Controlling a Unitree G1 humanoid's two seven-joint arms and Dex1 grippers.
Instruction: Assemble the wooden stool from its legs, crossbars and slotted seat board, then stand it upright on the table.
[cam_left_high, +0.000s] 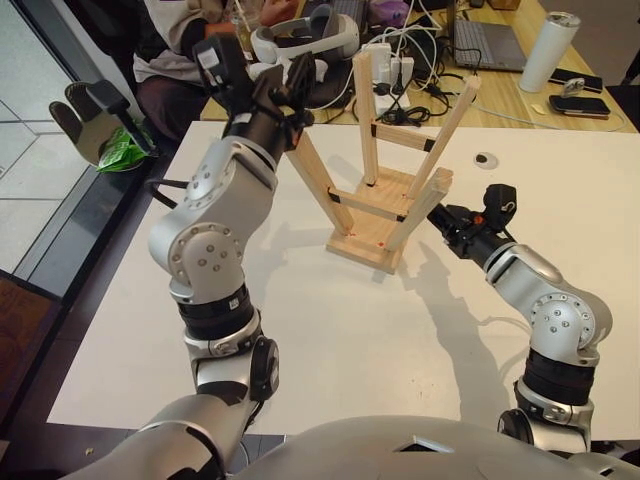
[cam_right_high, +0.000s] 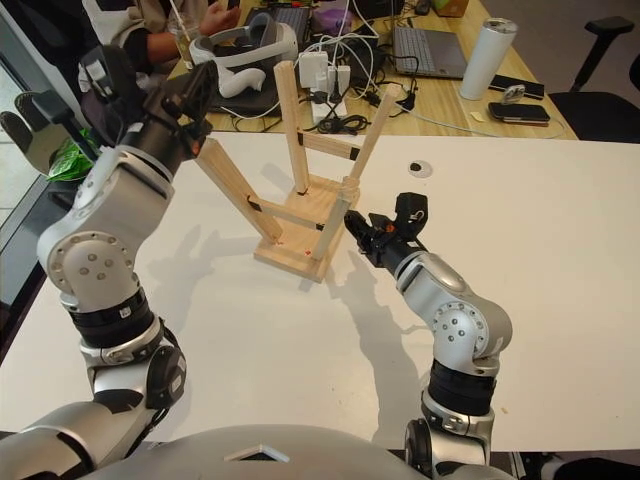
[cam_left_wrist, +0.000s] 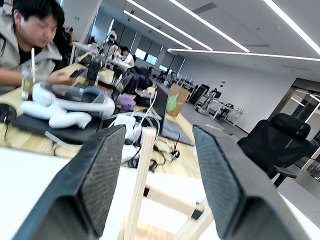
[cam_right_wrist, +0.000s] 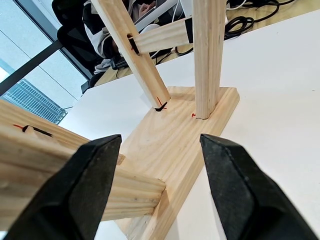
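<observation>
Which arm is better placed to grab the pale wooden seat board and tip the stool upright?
Right, probably. Its open black tool sits low beside the pale wooden seat board, while the left tool is open high up near the top of a wooden leg.

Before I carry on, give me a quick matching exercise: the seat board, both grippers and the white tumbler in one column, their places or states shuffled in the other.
Things:
1. seat board
2. left gripper
3. right gripper
4. white tumbler

Places or states:
A. open, low beside the seat board's edge
B. standing on the wooden desk behind
C. lying flat on the white table, legs pointing up
D. open, up by the top end of one leg

Pairs: 1-C, 2-D, 3-A, 4-B
</observation>
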